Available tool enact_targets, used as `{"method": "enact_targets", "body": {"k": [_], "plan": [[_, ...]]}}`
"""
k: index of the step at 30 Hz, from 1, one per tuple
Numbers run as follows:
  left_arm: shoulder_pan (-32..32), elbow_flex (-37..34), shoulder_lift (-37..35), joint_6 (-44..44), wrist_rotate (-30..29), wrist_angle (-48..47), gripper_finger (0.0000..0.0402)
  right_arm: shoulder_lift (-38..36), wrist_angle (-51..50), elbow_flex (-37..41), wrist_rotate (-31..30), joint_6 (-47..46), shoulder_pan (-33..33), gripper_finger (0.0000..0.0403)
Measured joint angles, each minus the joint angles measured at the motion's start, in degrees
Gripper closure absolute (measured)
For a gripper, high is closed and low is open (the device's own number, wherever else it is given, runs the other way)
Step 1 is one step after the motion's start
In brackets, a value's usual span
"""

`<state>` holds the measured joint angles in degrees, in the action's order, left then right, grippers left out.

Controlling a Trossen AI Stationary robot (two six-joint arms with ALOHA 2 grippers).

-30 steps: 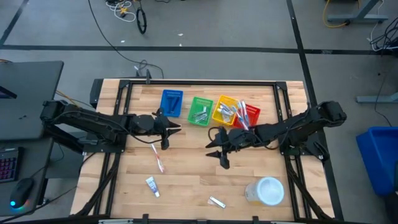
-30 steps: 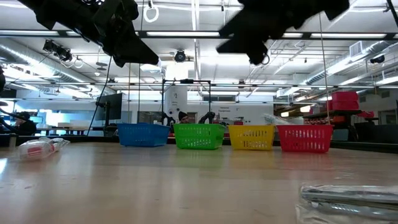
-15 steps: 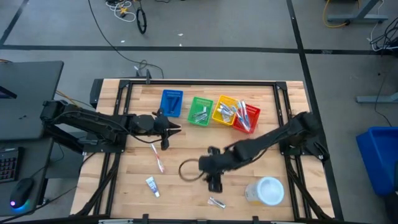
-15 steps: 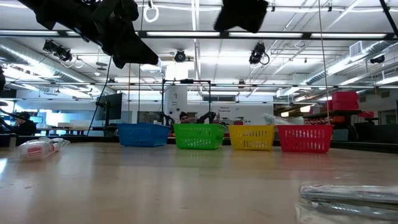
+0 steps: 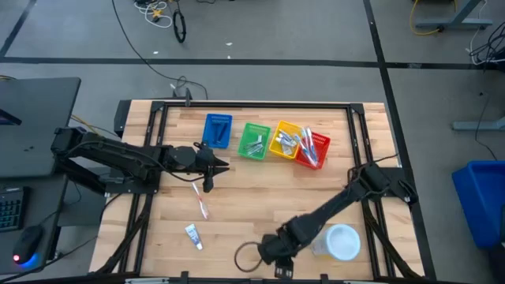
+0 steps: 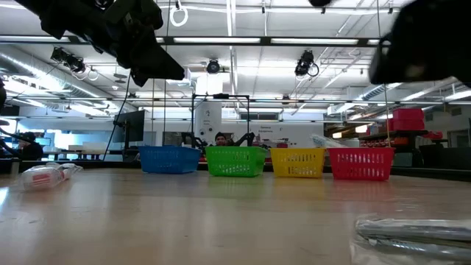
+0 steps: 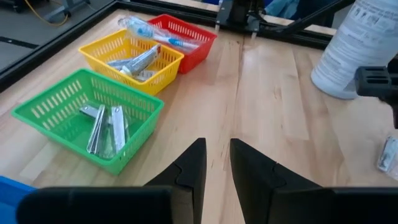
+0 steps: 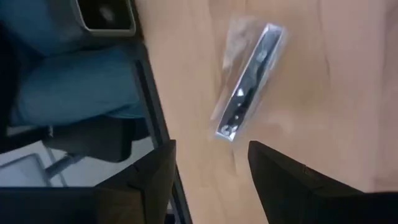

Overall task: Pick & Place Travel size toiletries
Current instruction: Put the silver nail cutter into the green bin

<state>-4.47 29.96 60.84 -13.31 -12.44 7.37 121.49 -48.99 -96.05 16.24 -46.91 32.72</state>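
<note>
I see my right gripper low at the near edge of the table, its fingers spread apart and holding nothing. Just ahead of them, in the right wrist view, a wrapped silver nail clipper lies flat on the wood, not touched. Beside this gripper stands the round white container. My left gripper hovers well away, near the blue basket; its fingers are almost together with a narrow gap, empty. Between both grippers lie a toothbrush and a small tube.
</note>
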Motion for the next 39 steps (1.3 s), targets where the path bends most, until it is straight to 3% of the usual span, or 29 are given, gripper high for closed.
{"method": "enact_targets", "body": {"k": [7, 19, 24, 32, 39], "plan": [[-0.02, -0.51, 0.43, -0.02, 0.05, -0.35, 0.0323, 3.18, 0.76, 0.00, -5.73, -4.21, 1.14, 0.0198], [0.00, -0.53, 1.18, 0.15, -0.03, -0.13, 0.0323, 6.45, 1.66, -0.22, -4.05, -2.07, 1.54, 0.0199], [0.02, -0.53, 1.18, 0.16, -0.14, -0.14, 0.0323, 6.49, 0.83, -0.20, -5.59, 3.80, 1.71, 0.0237], [0.00, -0.53, 1.18, 0.18, -0.14, -0.15, 0.0323, 6.58, -0.49, -0.15, -7.48, 5.60, 1.71, 0.0310], [0.00, -0.53, 1.18, 0.05, -0.13, -0.15, 0.0322, 6.00, -0.95, 0.01, -7.23, 10.46, 1.35, 0.0340]]}}
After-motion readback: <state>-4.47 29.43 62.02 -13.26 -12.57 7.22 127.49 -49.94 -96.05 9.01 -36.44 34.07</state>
